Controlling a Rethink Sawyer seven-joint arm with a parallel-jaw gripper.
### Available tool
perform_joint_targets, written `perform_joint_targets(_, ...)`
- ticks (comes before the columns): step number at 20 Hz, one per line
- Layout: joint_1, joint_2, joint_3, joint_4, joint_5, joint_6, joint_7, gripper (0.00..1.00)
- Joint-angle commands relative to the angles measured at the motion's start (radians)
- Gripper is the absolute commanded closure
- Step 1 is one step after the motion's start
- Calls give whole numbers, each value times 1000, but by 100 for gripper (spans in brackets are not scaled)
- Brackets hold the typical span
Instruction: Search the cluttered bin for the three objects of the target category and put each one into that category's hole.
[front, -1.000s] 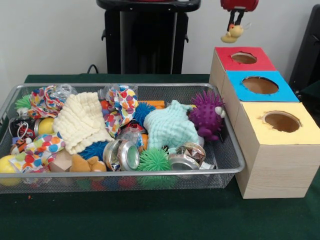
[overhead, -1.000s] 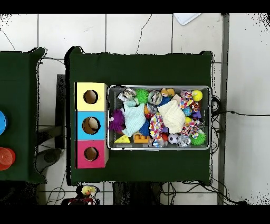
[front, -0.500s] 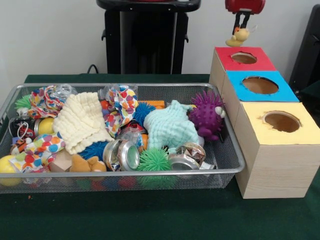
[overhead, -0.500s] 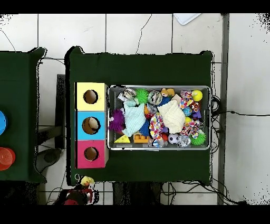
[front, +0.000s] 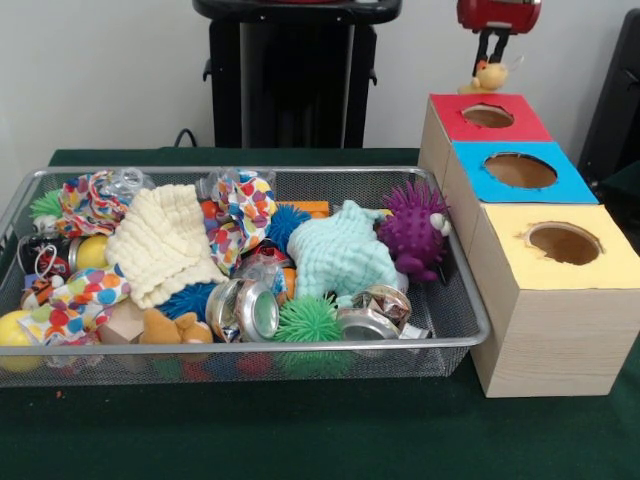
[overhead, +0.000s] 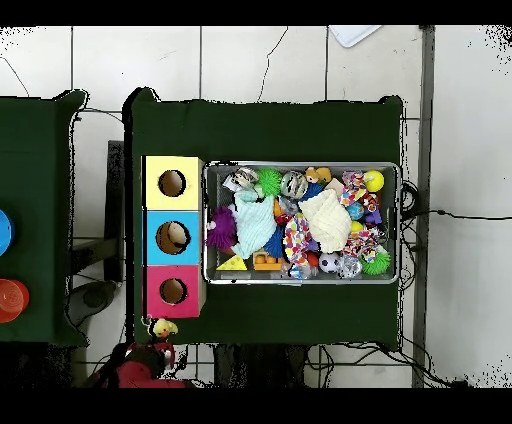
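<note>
Taking the wire bin (front: 455, 290) as my reference, I read outward from its near rim in the front view. Against that rim I see a green spiky ball (front: 307, 322), a shiny metal tin (front: 243, 308) beside it, and the orange-brown bear (front: 172, 327) lying low toward the bin's left end. At the left end itself sits a yellow ball (front: 12, 330) with polka-dot cloth (front: 88, 288) just behind it. Mid-bin, a cream knitted cloth (front: 165, 243) lies over the clutter, and a mint-green cloth (front: 342, 250) is bunched toward the right end. Pressed against the bin's right wall is the purple spiky hedgehog (front: 414, 230). The tiger I cannot pick out with certainty in the heap.

Just right of the bin stands the row of wooden boxes: the yellow-topped hole (front: 564, 243) nearest, the blue-topped hole (front: 520, 170) behind it, and the red-surround hole (front: 488, 116) farthest. I cannot see into any of them from this side.

Beyond the bin's far right corner, the gripper (front: 494, 52) hangs above the far edge of the red box, its fingers clamped on the yellow duckling (front: 488, 77). Overhead, the duckling (overhead: 162, 327) shows just outside the red box, on the side away from the blue one.
</note>
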Motion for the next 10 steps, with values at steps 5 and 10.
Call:
perform_joint_targets(5, -86, 200, 105, -107, -19, -173, 202, 100)
perform_joint_targets(10, -46, 108, 62, -110, 14, -43, 167, 100)
